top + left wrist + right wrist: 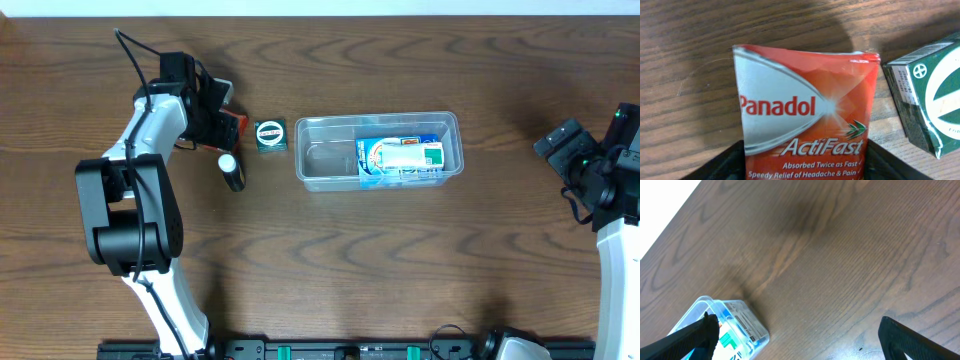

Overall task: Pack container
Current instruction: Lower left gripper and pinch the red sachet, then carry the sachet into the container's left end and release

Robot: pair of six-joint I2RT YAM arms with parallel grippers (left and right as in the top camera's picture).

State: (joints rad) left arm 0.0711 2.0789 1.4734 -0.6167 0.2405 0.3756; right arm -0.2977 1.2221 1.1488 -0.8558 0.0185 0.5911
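Observation:
The container (pixel 322 160) is a clear shallow tub at the table's middle, with a blue, white and green packet (pixel 400 158) lying inside. Its corner (pixel 754 325) shows in the right wrist view. A red Panadol box (pixel 805 110) lies on the wood left of it, also visible from overhead (pixel 238 122). My left gripper (pixel 805 162) has its black fingers closing around that box, not yet gripping it. My right gripper (pixel 797 325) hangs open over bare wood, far right of the container (pixel 572 150).
A dark green box (pixel 270 134) sits between the Panadol box and the tub, and is close on the right in the left wrist view (pixel 930 95). A small black bottle with a white cap (pixel 231 170) lies just in front of them.

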